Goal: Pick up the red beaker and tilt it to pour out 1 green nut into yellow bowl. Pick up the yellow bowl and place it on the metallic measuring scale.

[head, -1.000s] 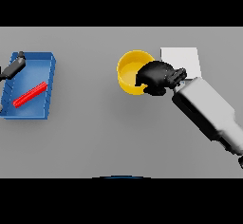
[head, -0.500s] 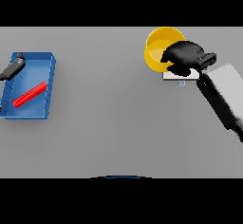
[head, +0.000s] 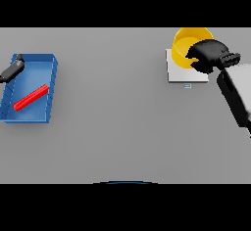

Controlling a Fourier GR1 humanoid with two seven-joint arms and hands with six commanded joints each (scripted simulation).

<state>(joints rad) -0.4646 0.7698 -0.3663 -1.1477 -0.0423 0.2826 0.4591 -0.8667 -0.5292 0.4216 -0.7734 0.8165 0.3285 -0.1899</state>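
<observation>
Two hands in the shot, one at each edge. Starting far left: the left hand (head: 12,69) pokes in at the left edge, dark, sitting over the far-left corner of a blue tray (head: 49,93). Can't tell if its fingers are spread or curled, it's just a dark shape from here. Inside the tray there's a red stick-like thing (head: 30,97), long and thin, lying diagonally with its long axis running from near-left up to far-right. No beaker shape that I can make out, just that red bar.

The middle of the grey table (head: 112,127) has nothing worth noting.

Over on the right, the metallic measuring scale (head: 177,74) is a pale square plate, with a tiny bluish mark on its near edge (head: 187,85), way too small to read. No other writing or labels anywhere. The yellow bowl (head: 186,46) is over the far part of the scale, opening facing up toward the camera, round so no real long axis; whether it's resting on the plate or just above it, I can't say. The right hand (head: 208,56) is clamped on the bowl's right rim, fingers curled over it, arm coming in from the right side.
</observation>
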